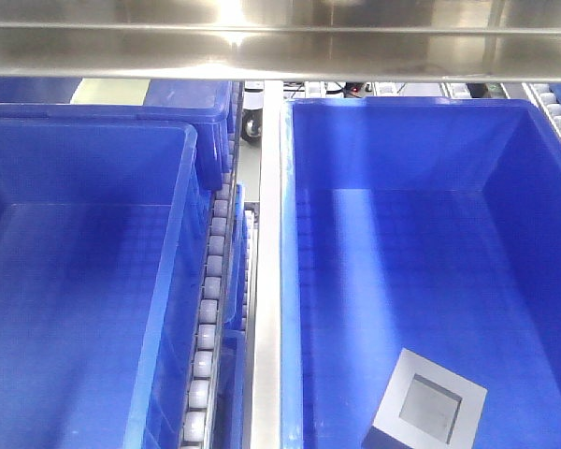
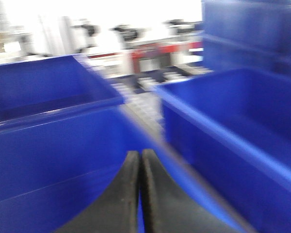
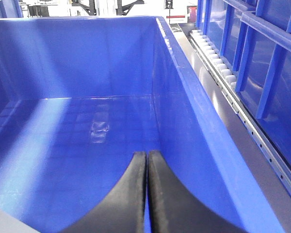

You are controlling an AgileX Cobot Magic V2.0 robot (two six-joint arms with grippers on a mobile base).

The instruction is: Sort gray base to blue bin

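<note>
Both the left gripper (image 2: 139, 160) and right gripper (image 3: 146, 162) are clenched on nothing, while the front and right wrist views show the gray base (image 1: 427, 402) lying low in the blue bin (image 1: 290, 234).

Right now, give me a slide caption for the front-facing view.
Gray base lies on the floor of the right blue bin; left bin holds nothing visible, roller track between.
</note>
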